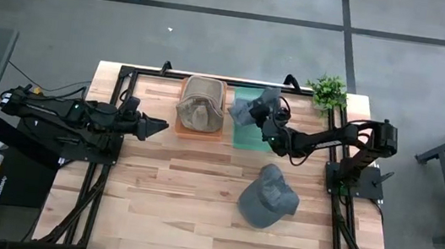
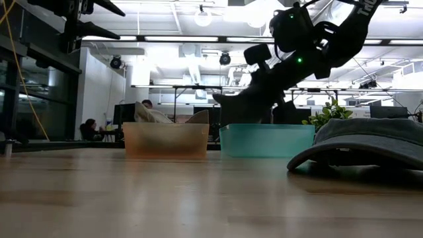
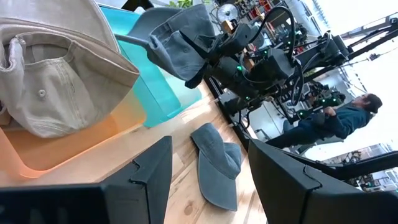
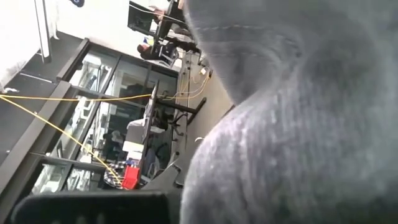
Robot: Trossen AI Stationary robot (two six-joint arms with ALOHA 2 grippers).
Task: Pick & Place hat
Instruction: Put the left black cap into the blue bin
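A grey hat (image 1: pixel 257 105) hangs just over the teal bin (image 1: pixel 246 136) at the table's far side, held by my right gripper (image 1: pixel 271 120). It also fills the right wrist view as grey cloth (image 4: pixel 298 124). A second grey hat (image 1: pixel 267 198) lies crown up on the table, nearer the front right. A tan hat (image 1: pixel 201 105) rests in the orange bin (image 1: pixel 197 136) beside the teal one. My left gripper (image 3: pixel 211 180) waits open at the table's left, pointing toward the bins. My right gripper holds the grey hat at the crown's right-hand side (image 3: pixel 202 59), reaching in nearly level from the table's right. The cloth itself hides only part of the fingers. The hat hangs clear above the teal bin (image 3: pixel 149 93), with its brim (image 3: pixel 134 28) pointing away from the gripper.
A small green plant (image 1: pixel 327 91) stands at the far right corner. Bare wood lies open in the table's middle and front left. Beyond the table, people sit at desks in the room.
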